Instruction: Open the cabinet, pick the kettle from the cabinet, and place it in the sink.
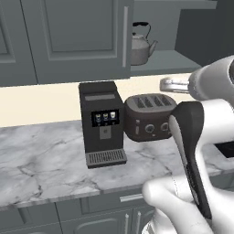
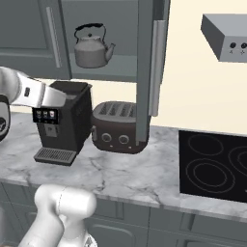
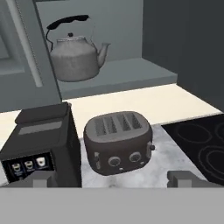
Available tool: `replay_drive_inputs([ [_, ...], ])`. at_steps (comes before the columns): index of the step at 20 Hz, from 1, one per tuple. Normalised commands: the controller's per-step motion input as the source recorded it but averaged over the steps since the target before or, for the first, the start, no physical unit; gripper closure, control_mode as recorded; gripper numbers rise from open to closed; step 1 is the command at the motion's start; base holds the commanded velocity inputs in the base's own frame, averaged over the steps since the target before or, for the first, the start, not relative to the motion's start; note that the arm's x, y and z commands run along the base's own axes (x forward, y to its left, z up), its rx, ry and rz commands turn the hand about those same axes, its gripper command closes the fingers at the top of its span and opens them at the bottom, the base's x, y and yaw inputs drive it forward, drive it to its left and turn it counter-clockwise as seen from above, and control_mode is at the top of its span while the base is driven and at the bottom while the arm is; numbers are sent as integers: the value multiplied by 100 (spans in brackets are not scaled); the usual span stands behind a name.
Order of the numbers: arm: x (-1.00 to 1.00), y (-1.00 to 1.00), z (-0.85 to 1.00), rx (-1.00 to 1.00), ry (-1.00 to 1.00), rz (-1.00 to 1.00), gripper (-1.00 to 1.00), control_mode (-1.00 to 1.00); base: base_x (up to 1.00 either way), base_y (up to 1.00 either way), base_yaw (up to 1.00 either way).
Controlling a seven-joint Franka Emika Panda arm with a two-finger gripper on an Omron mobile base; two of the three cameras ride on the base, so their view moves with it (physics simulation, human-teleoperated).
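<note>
The kettle (image 3: 75, 54) is being seen upright on the shelf of the opened cabinet (image 2: 144, 58), spout pointing right. The gripper (image 3: 112, 178) is being held with jaws released, empty, below and short of it; the kettle lies up-left of the jaws.
</note>
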Motion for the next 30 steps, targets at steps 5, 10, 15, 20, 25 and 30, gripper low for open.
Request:
replay_drive_inputs([
  [5, 15, 18, 13, 0, 0, 26, -100, -100, 0, 0, 0],
  [10, 9, 34, 1, -2, 0, 12, -100, -100, 0, 0, 0],
  [15, 16, 16, 5, -3, 0, 4, -100, -100, 0, 0, 0],
  [20, 17, 7, 10, -1, 0, 0, -100, -100, 0, 0, 0],
  [25, 25, 8, 7, 0, 0, 0, -100, -100, 0, 0, 0],
  [30, 27, 18, 16, 0, 0, 2, -100, -100, 0, 0, 0],
])
